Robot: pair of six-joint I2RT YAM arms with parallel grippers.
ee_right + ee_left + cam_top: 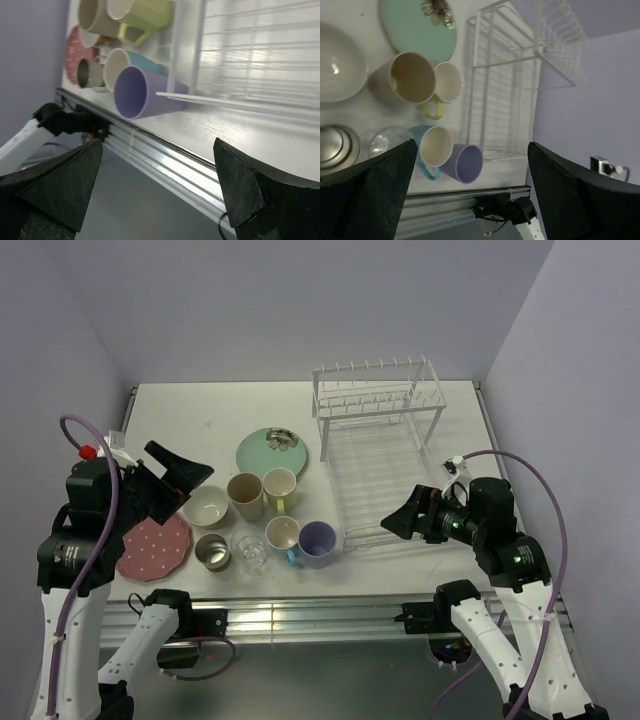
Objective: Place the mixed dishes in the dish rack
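Observation:
The white wire dish rack (380, 455) stands empty at the right. Left of it lie the mint-green plate (262, 455), white bowl (207, 506), pink dotted plate (152, 545), tan cup (245, 495), yellow cup (280, 488), blue cup (283, 535), lavender cup (317, 543), clear glass (248, 550) and steel cup (212, 551). My left gripper (192, 488) is open and empty, raised above the bowl. My right gripper (392, 520) is open and empty over the rack's near edge, pointing left at the lavender cup (135, 92).
A small dark decoration (281, 438) shows on the mint plate's far side. The table's near edge has a metal rail (300, 615). Pale lavender walls close in the left, back and right. The rack's raised prong row (375, 390) is at the back.

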